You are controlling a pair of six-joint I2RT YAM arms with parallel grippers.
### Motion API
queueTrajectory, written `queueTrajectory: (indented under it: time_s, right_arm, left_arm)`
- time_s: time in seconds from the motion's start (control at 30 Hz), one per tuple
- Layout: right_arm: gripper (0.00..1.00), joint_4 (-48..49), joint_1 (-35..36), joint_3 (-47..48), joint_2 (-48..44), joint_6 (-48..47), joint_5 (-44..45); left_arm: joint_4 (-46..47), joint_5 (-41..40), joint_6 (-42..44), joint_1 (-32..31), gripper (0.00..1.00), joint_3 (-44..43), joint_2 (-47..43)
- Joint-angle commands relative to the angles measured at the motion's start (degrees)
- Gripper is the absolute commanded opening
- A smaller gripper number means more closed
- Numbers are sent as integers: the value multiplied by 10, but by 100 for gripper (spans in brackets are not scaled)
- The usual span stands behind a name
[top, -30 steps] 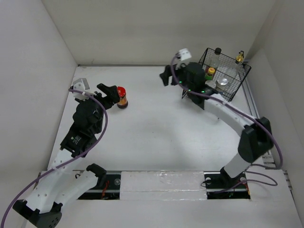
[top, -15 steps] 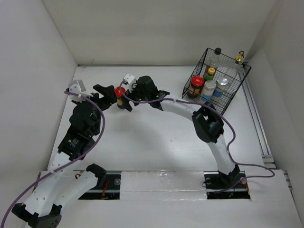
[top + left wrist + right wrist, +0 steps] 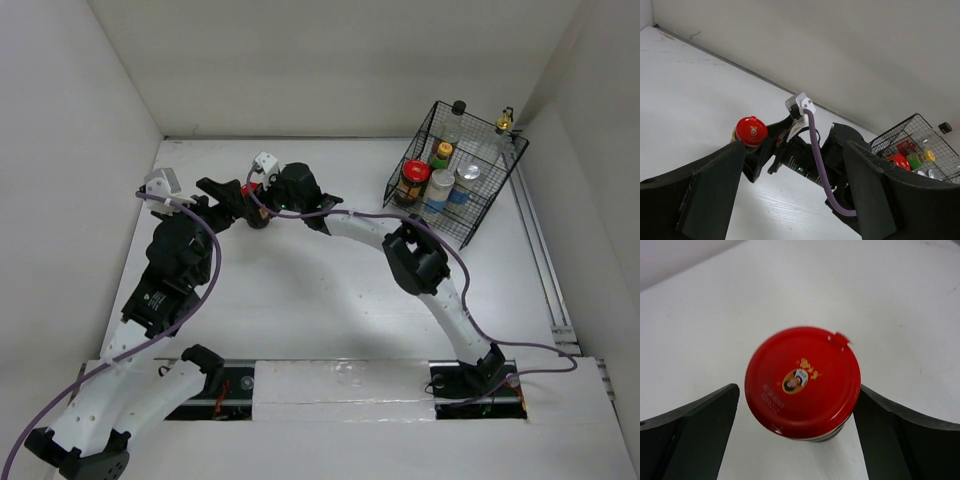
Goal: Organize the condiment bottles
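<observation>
A red-lidded dark jar [image 3: 802, 382] stands upright on the white table at the back left. It also shows in the left wrist view [image 3: 751, 131] and as a sliver of red in the top view [image 3: 247, 188]. My right gripper [image 3: 797, 390] is open, with one finger on each side of the jar, close to its lid. In the top view the right gripper [image 3: 252, 196] covers most of the jar. My left gripper [image 3: 226, 198] is open and empty just left of the jar, which stands beyond its left finger [image 3: 710, 190].
A black wire basket [image 3: 478, 205] stands at the back right. It holds a red-lidded jar [image 3: 415, 172], a yellow-capped bottle [image 3: 443, 150], a black-capped bottle [image 3: 458, 108], a gold-capped bottle [image 3: 505, 120] and a silver-lidded shaker [image 3: 467, 172]. The right arm stretches across the table's back.
My right arm has swung from the basket across to the left and set its open jaws around the jar. My left gripper has barely moved.
</observation>
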State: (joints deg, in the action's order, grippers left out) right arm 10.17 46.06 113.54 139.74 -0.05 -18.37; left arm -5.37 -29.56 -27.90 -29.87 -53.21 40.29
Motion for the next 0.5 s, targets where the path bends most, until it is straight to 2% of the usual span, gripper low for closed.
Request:
queueTrajectory:
  time_s: [0.0, 0.07, 0.1, 0.17, 0.23, 0.27, 0.47]
  right_arm:
    - [96, 112, 7, 32, -2, 37, 12]
    - [92, 112, 7, 40, 4, 44, 12]
    - [86, 117, 7, 40, 10, 51, 12]
    - [68, 117, 7, 40, 10, 51, 12]
    - [66, 117, 7, 40, 10, 51, 18]
    - [58, 117, 7, 32, 4, 51, 18]
    - [54, 200, 7, -76, -89, 80, 4]
  left_arm:
    - [26, 3, 8, 2, 75, 1, 0]
    - [26, 3, 8, 2, 75, 1, 0]
    - [26, 3, 8, 2, 75, 1, 0]
    - [26, 3, 8, 2, 75, 1, 5]
    - [26, 3, 8, 2, 75, 1, 5]
    - [26, 3, 8, 2, 75, 1, 5]
    - [26, 3, 8, 2, 75, 1, 5]
